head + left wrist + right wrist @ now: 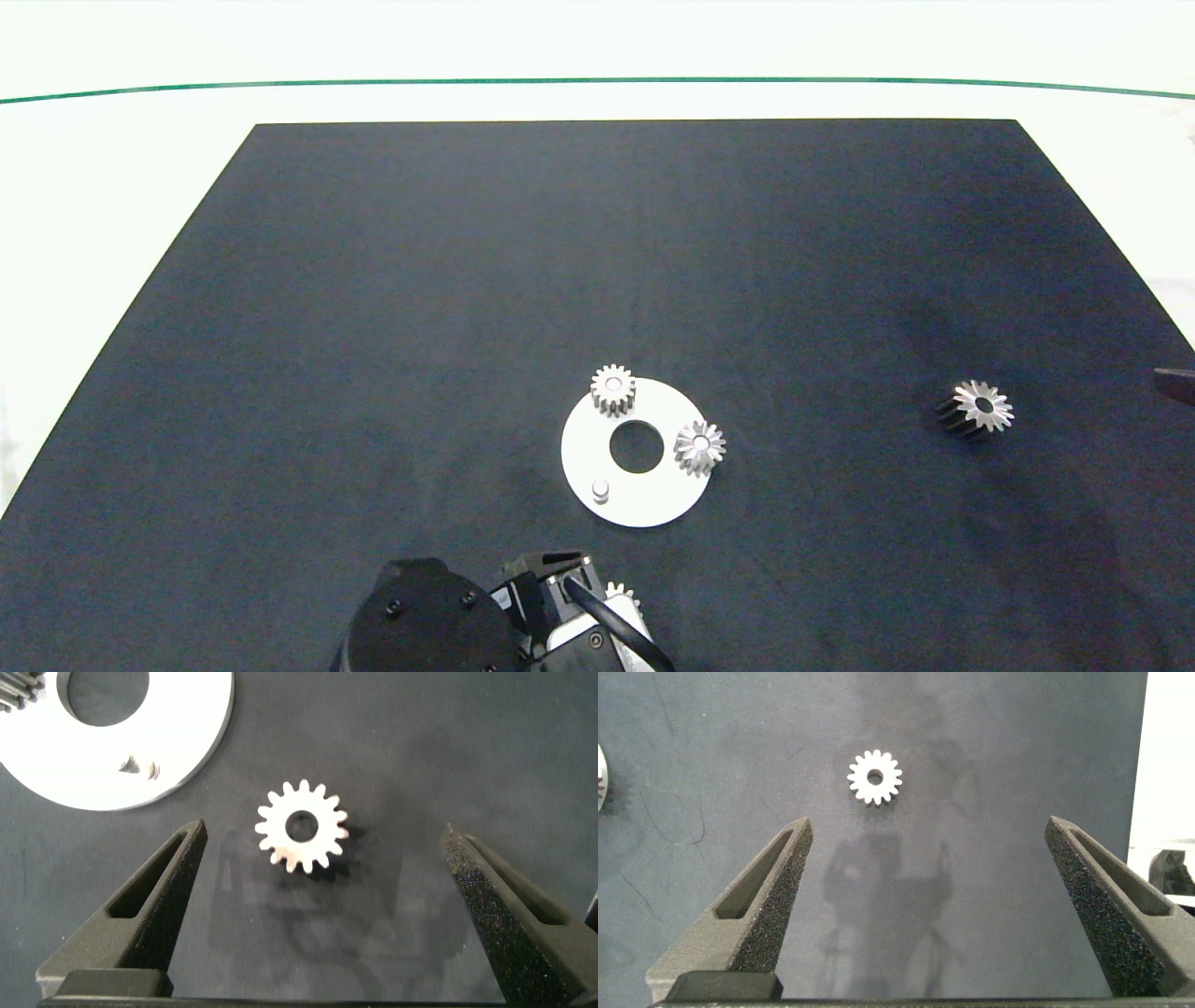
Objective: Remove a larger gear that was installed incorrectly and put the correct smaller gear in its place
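We see the larger gear (976, 409) lying alone on the dark mat (373, 327) that covers the desk, far out at 3 o'clock from the white round plate (653, 499). It is thick, with sharp pointed teeth like a star, a shiny silver top and dark grooved sides. It lies flat on the mat.

The smaller gear (301, 827) is thin, flat and silver, with short blunt teeth and a wide round hole in the middle. It lies flat on the mat at 6 o'clock from the plate, near it but not touching. In the head view only a bit of it (620, 594) peeks out beside the left arm.

The left gripper (322, 896) hangs over the smaller gear. Its jaws are wide apart, one on each side of the gear, and they touch nothing.

The right gripper (929, 901) also has its jaws wide apart and holds nothing. Its camera looks down on the larger gear lying on the mat. Only a dark tip of this arm shows at the right edge of the head view.

On the plate a blunt-toothed gear (612, 388) sits at 11 o'clock and a pointed-toothed gear (699, 446) at 3 o'clock. A small bare peg (600, 489) stands at 7 o'clock.
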